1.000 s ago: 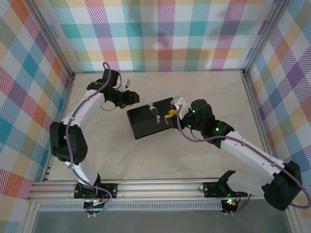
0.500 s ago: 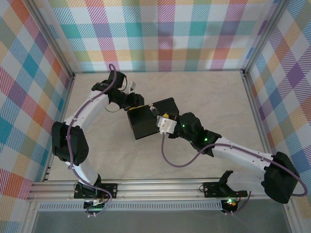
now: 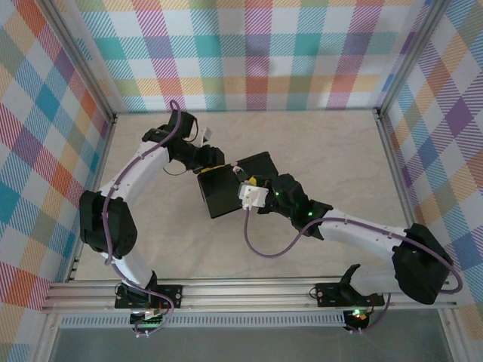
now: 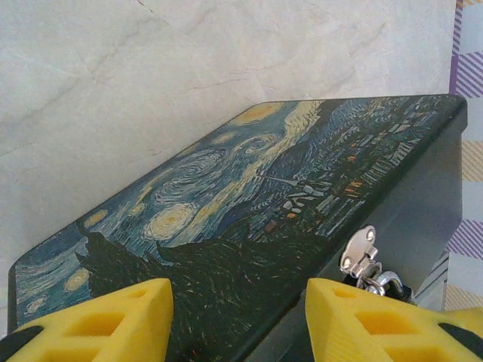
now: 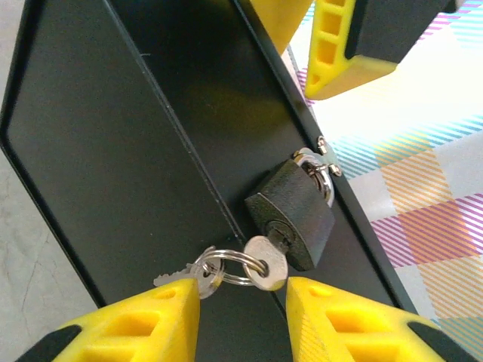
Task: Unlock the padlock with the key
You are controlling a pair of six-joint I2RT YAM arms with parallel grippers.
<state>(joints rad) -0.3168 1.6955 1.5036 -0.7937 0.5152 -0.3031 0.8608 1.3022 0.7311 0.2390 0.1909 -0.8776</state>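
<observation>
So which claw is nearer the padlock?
Right. The right claw sits just short of the padlock, fingers either side of the key in it; the left claw straddles the box edge beyond it.

- Box (image 5: 98, 151): black, smooth, low satin sheen; metal or plastic, cannot tell.
- Lid (image 4: 249, 196): swirling blue-and-yellow painted picture, semi-gloss, soft glare along the edge.
- Padlock (image 5: 290, 215): dark body, matt, faintly grainy. Shackle (image 5: 315, 164): bright polished metal.
- Key (image 5: 266, 268): pale silvery metal, dull shine. Ring (image 5: 230, 264): thin shiny wire.
- Hasp (image 4: 358, 253): chrome-bright metal, mirror glints.
- Fingers (image 5: 151, 324): yellow plastic, matt, fine layered texture, hollow ribbed cells.
- Table (image 4: 151, 75): pale marble-look top, veined, smooth, matt.
- Walls (image 3: 256, 53): plaid pattern, cloth-like, matt.
- Frame (image 3: 226, 294): bare aluminium rails, brushed grey.
</observation>
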